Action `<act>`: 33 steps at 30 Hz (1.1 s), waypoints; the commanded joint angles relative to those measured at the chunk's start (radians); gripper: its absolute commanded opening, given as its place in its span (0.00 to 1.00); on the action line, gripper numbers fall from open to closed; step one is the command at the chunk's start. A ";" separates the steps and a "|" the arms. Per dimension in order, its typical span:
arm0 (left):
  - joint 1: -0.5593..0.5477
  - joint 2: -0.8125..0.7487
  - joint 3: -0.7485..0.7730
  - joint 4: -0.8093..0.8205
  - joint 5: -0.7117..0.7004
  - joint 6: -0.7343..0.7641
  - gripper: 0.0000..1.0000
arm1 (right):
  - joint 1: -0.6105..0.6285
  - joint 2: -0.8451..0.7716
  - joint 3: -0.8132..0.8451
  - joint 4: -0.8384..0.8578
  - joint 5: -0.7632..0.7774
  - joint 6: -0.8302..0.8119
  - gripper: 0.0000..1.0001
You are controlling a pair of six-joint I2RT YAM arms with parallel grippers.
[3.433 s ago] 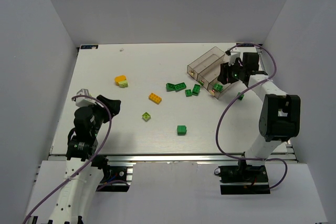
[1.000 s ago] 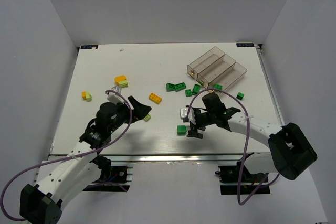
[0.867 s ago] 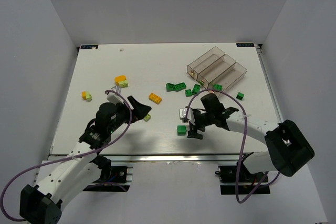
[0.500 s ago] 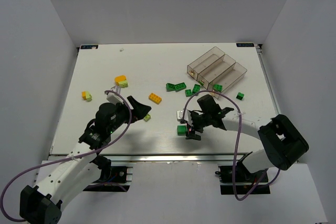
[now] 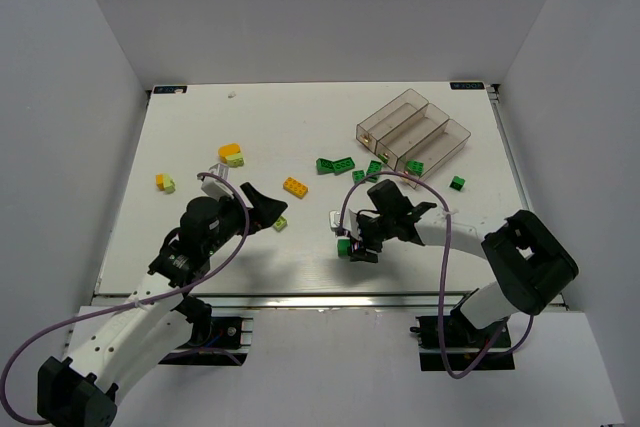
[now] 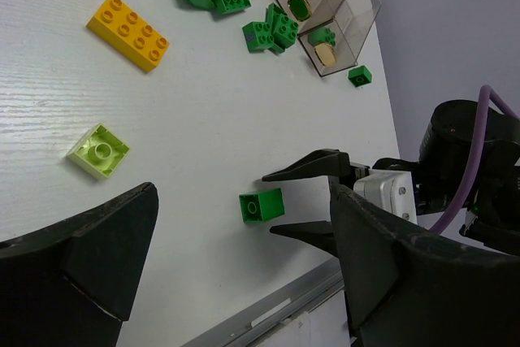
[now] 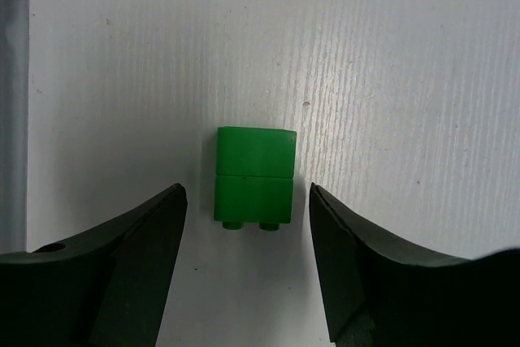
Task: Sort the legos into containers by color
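A white, faintly grained tabletop (image 5: pixel 250 117) sits between plain pale wall panels (image 5: pixel 320 7). A silver metal rail (image 5: pixel 300 300) edges its near side.

Top view: I barely see the green brick (image 5: pixel 343 245) between the right fingers (image 5: pixel 363 256). Wrist view's bottom edge cuts off the left fingers (image 6: pixel 81 258).

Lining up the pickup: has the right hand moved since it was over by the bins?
Yes. The right hand has left the bins, coming nearer and leftward, and now straddles the green brick.
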 commanded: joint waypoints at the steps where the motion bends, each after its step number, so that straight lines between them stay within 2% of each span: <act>1: -0.004 -0.016 -0.005 -0.007 -0.014 0.003 0.95 | 0.008 0.003 0.031 0.020 0.007 -0.013 0.67; 14: -0.004 -0.014 -0.016 0.036 0.020 -0.004 0.95 | 0.011 0.028 0.046 0.017 0.023 -0.028 0.46; 17: -0.005 -0.004 -0.009 0.050 0.037 -0.004 0.95 | 0.011 0.025 0.048 0.011 0.012 -0.028 0.36; 18: -0.004 0.000 -0.007 0.053 0.043 -0.004 0.95 | 0.011 0.022 0.052 0.005 0.004 -0.028 0.29; 21: -0.004 0.001 -0.015 0.097 0.068 -0.018 0.95 | 0.011 0.001 0.065 -0.014 -0.022 -0.016 0.17; 25: -0.004 -0.005 -0.038 0.182 0.118 -0.049 0.95 | 0.007 -0.058 0.100 -0.041 -0.056 0.026 0.06; 30: -0.005 0.036 -0.076 0.327 0.196 -0.112 0.93 | -0.006 -0.153 0.147 -0.075 -0.120 0.119 0.00; 33: -0.018 0.087 -0.085 0.384 0.239 -0.139 0.84 | -0.007 -0.205 0.157 -0.063 -0.126 0.161 0.00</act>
